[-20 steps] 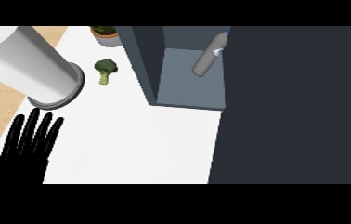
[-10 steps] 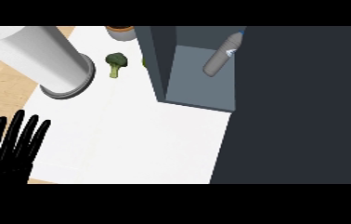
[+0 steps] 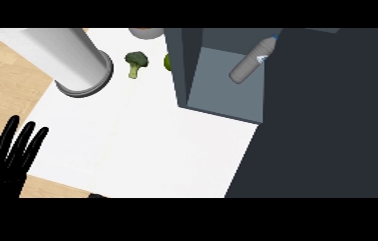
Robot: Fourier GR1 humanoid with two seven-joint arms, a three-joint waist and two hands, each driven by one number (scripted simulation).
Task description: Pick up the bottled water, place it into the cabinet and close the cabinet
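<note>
The bottled water (image 3: 251,62), clear grey with a blue cap, lies tilted inside the dark blue-grey cabinet (image 3: 221,92) at the upper middle. A large dark panel (image 3: 317,115) covers the right side of the view and overlaps the cabinet's right part. My left hand (image 3: 18,157) rests at the lower left edge, fingers straight and pointing up, far from the bottle. My right hand shows nowhere.
A big grey cylinder (image 3: 63,57) stands at the upper left on the white counter (image 3: 148,145). A broccoli floret (image 3: 135,62) lies beside it. A green item (image 3: 167,61) peeks out at the cabinet's left wall. A bowl-like object (image 3: 146,32) sits at the top edge.
The whole view has shifted: the cabinet, bottle, broccoli and cylinder have slid right in the picture. My left hand now sits further left.
</note>
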